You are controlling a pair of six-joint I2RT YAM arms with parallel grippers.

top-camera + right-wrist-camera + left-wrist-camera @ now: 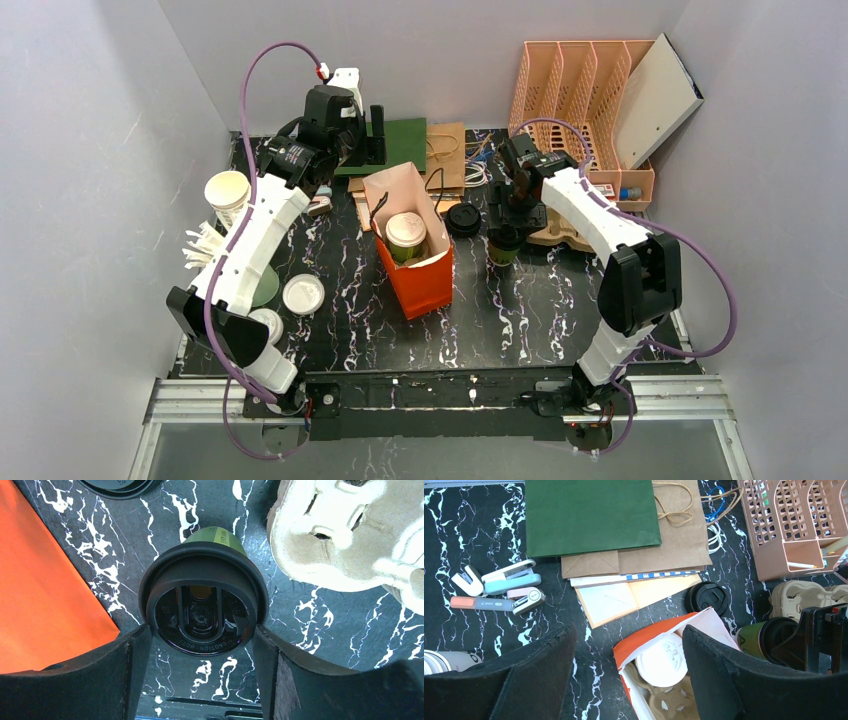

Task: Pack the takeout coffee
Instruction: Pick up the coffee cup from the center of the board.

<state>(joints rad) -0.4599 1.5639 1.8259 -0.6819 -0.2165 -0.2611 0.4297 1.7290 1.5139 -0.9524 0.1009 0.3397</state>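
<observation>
My right pincer (202, 635) is clamped on the coffee (202, 610), pads touching its black lid on both sides. It stands upright on the tabletop (320, 625), just right of the orange bag (45, 595). My left pincer (629, 650) hangs apart above that bag

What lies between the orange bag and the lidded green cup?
Only bare table lies between the bag and the cup, clearest in the right wrist view. The spare lid sits farther back.
</observation>
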